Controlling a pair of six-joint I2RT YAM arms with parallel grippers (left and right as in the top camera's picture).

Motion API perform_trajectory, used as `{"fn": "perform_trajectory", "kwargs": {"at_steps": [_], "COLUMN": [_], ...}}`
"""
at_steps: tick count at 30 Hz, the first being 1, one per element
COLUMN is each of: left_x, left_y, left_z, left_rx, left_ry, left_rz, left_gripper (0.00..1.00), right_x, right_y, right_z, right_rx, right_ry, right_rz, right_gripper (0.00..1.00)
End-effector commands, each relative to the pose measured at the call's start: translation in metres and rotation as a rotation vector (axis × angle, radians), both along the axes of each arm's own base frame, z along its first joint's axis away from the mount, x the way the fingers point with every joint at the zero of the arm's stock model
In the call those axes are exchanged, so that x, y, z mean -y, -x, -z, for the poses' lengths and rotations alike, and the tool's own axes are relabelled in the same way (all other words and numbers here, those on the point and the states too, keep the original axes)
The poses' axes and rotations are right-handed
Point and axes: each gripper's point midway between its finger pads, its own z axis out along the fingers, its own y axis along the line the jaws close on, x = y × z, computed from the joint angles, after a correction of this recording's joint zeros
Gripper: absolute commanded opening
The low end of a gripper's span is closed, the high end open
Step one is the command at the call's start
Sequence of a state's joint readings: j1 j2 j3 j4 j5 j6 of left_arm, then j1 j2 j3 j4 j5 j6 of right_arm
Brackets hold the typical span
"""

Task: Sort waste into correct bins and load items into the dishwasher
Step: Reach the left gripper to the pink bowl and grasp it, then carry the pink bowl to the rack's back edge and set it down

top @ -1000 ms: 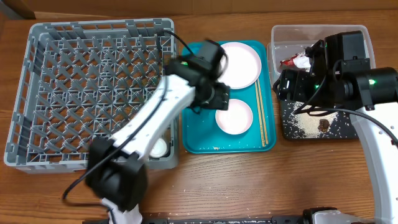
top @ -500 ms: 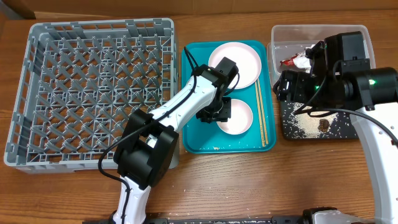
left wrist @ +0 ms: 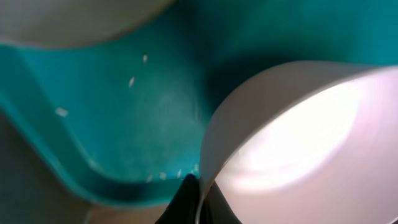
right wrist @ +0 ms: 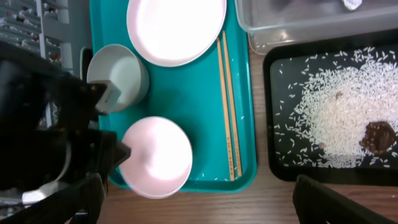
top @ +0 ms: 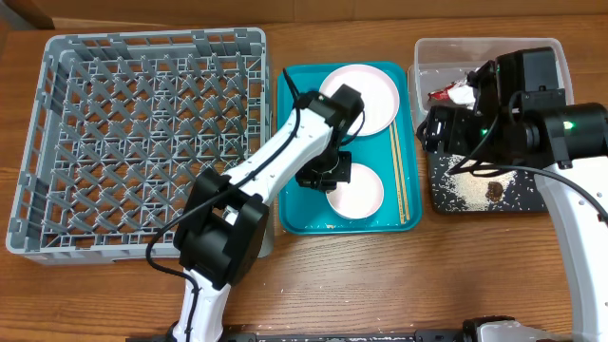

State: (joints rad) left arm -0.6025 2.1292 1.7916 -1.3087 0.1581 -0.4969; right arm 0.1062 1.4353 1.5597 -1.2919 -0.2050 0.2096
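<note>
The pinkish bowl sits at the front of the teal tray, and my left gripper is shut on its left rim. In the left wrist view the two dark fingers pinch the thin bowl wall. A pale pink plate lies at the tray's back, with two chopsticks along its right side. A grey-green bowl shows beside the plate. My right gripper hangs open over the clear tub and black tray at the right, holding nothing. The grey dish rack stands at the left.
A clear tub at the back right holds a red wrapper and a white napkin. In front of it a black tray carries spread rice and a brown lump. Loose grains dot the teal tray.
My left arm lowered a little over the tray and its gripper shut on the pinkish bowl's rim. The bowl shifted slightly toward the front. The right arm stayed put.
</note>
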Motion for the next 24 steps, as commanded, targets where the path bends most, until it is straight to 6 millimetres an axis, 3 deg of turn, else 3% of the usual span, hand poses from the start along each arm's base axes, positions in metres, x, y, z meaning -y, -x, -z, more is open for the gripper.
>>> {"fn": "perform_trajectory", "kwargs": {"at_steps": [1,5,9,12,16,18,24], "left_x": [0.005,-0.035,-0.121,-0.171,-0.201,-0.217,-0.235], "left_y": [-0.015,-0.045,-0.091,-0.110,-0.128,-0.144,-0.174], "left_z": [-0.075,-0.146,-0.218,-0.245,-0.247,-0.235,-0.213], "left_rx": [0.166,0.440,0.825,0.971,1.018,1.021,1.070], "left_ry": [0.089,0.012,-0.329,-0.614,-0.828,-0.946,-1.200], "left_rz": [0.080,0.022,-0.143,-0.249,-0.310,-0.347,-0.408], "left_gripper": [0.04,0.04,0.04,0.04,0.04,0.04,0.04], "right_x": [0.000,-0.001,-0.001,-0.001,-0.001,-0.001,-0.001], "right_y": [-0.004,-0.006,-0.009,-0.009,-0.009,-0.009,-0.009], "right_z": [-0.005,-0.006,-0.008,-0.007,-0.007,-0.007,-0.007], "right_rx": [0.023,0.030,0.045,0.044,0.044,0.045,0.044], "right_ry": [0.001,0.001,-0.001,0.000,0.000,0.000,0.000], "right_rz": [0.002,0.002,0.002,0.002,0.002,0.002,0.002], "right_gripper": [0.99,1.00,1.00,1.00,1.00,1.00,1.00]}}
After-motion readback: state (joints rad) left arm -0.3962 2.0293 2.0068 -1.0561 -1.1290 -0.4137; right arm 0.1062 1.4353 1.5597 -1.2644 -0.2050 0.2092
